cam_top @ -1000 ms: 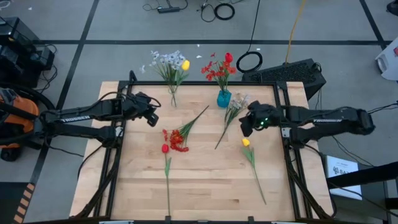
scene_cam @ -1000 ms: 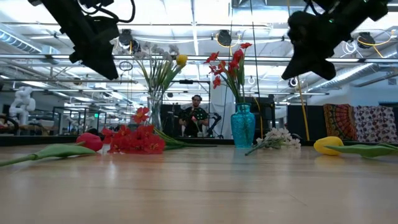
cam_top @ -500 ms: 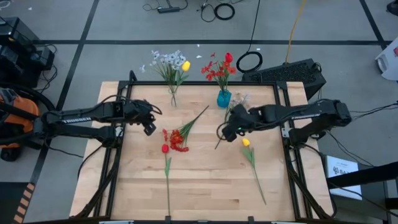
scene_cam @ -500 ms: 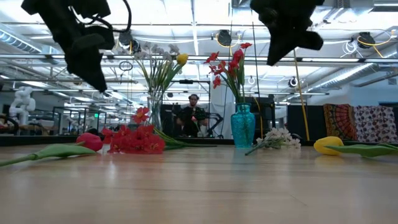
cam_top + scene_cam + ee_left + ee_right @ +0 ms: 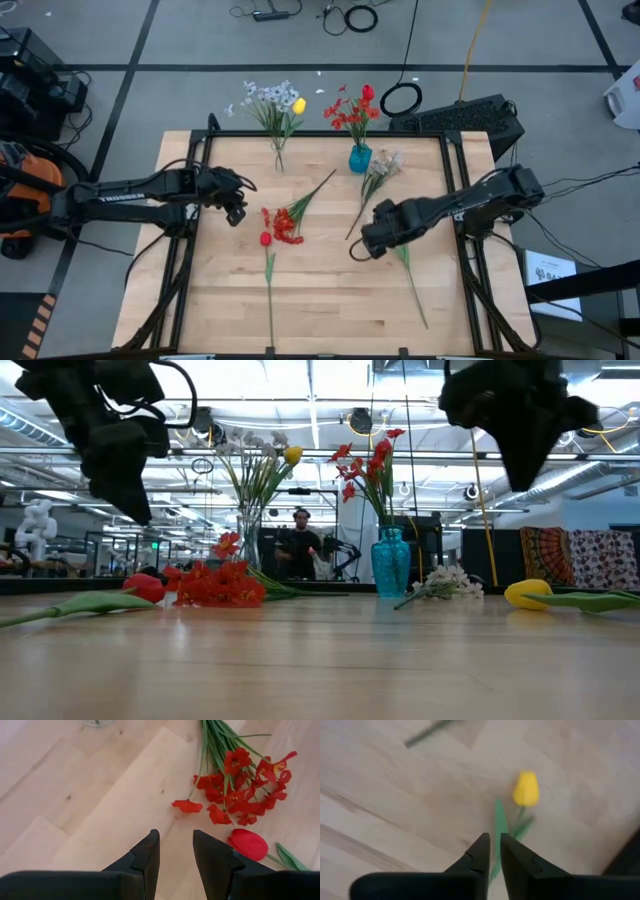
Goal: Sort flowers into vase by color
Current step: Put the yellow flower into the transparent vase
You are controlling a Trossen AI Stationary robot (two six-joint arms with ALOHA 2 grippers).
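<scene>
A yellow tulip lies flat on the table. In the high view my right gripper hovers over its head, so only the stem shows there. This gripper's fingers stand together but for a slit. A red tulip and a red spray lie mid-table. My left gripper hangs above the table just left of them, narrowly open. A white spray lies near the blue vase, which holds red flowers. The clear vase holds white sprays and a yellow tulip.
Both vases stand at the table's far edge. The stems of the flowers on the table, except the red spray's, run toward the near edge. Bare wood lies along the near edge and the left side. A person sits in the room beyond the table.
My right gripper has swung from the right side toward the table's left, then toward the near edge, and now hangs over the yellow tulip's head. My left gripper has drifted a little toward the near edge, closer to the red flowers. No flower has moved.
</scene>
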